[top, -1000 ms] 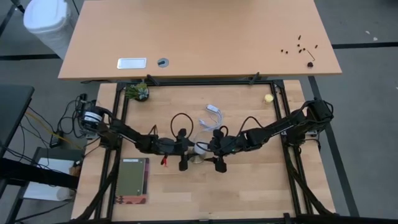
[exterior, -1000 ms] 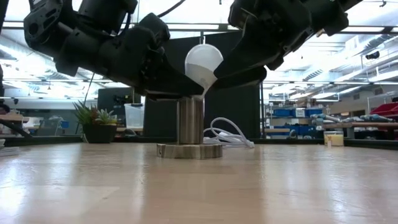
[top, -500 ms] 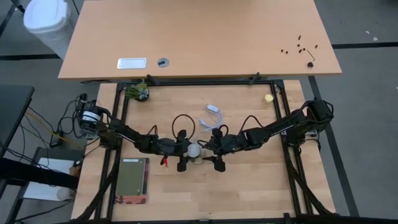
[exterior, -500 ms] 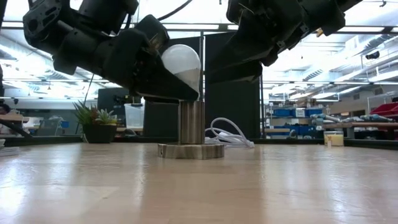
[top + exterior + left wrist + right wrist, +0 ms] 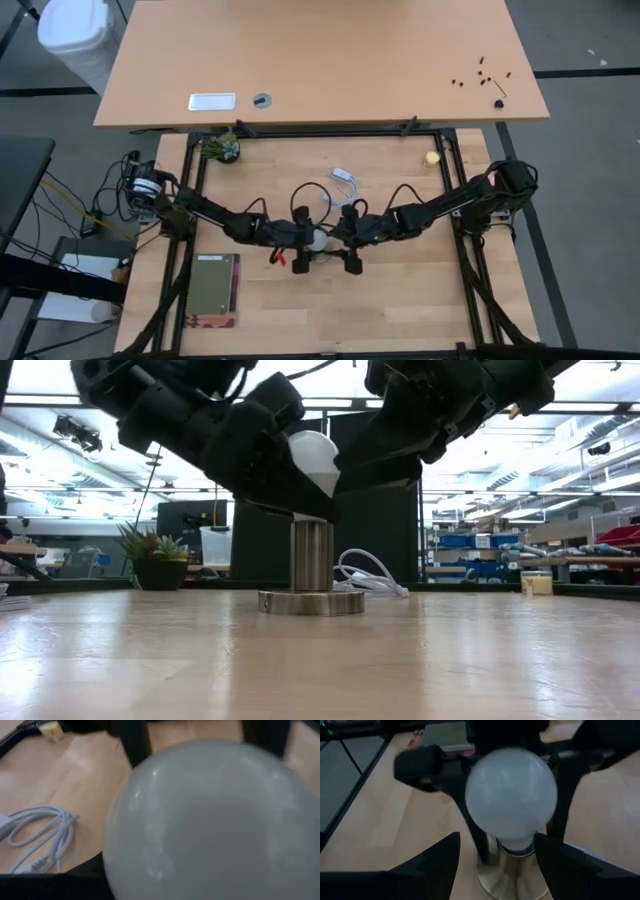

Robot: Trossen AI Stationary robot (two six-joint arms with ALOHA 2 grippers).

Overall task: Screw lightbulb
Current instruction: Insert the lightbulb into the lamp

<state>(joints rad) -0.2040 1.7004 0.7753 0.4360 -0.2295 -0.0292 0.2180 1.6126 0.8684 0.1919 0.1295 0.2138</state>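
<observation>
The lightbulb (image 5: 510,795), white and frosted, stands globe up over the steel socket post (image 5: 312,555), which rises from a round disc base (image 5: 312,602) mid-table. My left gripper (image 5: 305,248) reaches in from the table's left and is part open around the bulb, which fills the left wrist view (image 5: 210,820). My right gripper (image 5: 345,243) comes from the table's right and is open. Its fingers (image 5: 437,865) stand on either side of the bulb's neck and the socket top, apart from them. My left gripper has its two fingers (image 5: 472,827) open on either side of the bulb, reaching past its globe toward the neck. The fingers come slanting down from the table's left. The bulb is slightly tilted, its neck (image 5: 517,845) at the socket's mouth.
A coiled white cord (image 5: 340,185) lies just beyond the socket. A small potted plant (image 5: 222,148) stands at the far left, a yellowish ball (image 5: 432,157) at the far right, and a notebook (image 5: 213,290) at the near left. A second table (image 5: 320,60) adjoins the far edge.
My left gripper has carried the bulb first toward the table's left, away from the right gripper, then back toward the right over the socket. The bulb, at first tipped with its neck toward the right gripper, now stands nearer upright.
</observation>
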